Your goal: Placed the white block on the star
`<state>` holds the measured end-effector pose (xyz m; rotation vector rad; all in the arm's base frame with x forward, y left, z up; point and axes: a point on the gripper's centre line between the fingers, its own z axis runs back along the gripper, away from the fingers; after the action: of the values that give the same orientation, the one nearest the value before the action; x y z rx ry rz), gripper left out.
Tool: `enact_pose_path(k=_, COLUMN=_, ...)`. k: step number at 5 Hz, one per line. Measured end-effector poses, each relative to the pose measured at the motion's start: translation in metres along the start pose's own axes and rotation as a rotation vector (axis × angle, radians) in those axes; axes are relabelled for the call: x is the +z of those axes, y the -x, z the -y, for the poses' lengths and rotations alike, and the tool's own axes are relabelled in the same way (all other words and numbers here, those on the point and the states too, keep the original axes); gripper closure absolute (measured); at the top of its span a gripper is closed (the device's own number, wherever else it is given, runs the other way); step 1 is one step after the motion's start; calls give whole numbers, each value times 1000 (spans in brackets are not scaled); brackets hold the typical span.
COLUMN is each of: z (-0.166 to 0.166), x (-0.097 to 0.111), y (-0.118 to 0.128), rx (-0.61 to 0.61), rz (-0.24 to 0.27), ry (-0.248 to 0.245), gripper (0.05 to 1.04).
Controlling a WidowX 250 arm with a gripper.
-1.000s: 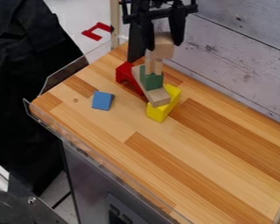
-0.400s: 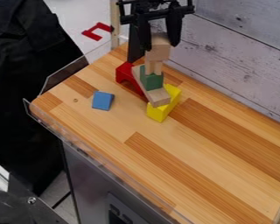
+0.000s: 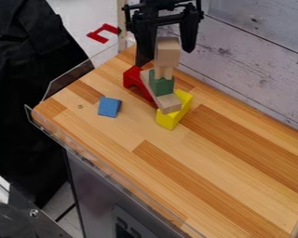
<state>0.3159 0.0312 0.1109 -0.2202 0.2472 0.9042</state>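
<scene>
The open hand (image 3: pixel 169 50) hangs over the counter (image 3: pixel 120 135), its fingers spread about the tan block (image 3: pixel 167 52) that tops the stack (image 3: pixel 161 86).

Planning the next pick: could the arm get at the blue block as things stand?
Probably yes: the jaws stand open, and the blue block lies apart from the stack with nothing on it.

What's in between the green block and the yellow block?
A tan plank, in the camera view. The green block sits on it, and its lower end lies on the yellow block.
</scene>
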Motion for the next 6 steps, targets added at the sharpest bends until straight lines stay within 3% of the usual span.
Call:
enact_pose_path(k=1, z=7, x=13, y=6, rx=-16, rz=28, ry=-12, gripper=83)
enact_pose_path(k=2, z=43, x=40, y=28, rx=-157, rz=104, ry=-78, gripper=83)
enact_pose_path(k=3, z=64, x=49, y=50, rx=-295, rz=166, ry=-149, gripper=83)
enact_pose_path(k=4, z=72, x=21, y=74, rx=-423, rz=134, ry=-199, gripper=83)
enact_pose_path(k=5, z=64, x=-4, y=95, rx=-545, rz=92, ry=-171, gripper=83)
enact_pose_path(k=6, z=39, x=-23, y=107, rx=-578, rz=54, ry=-158, gripper=83)
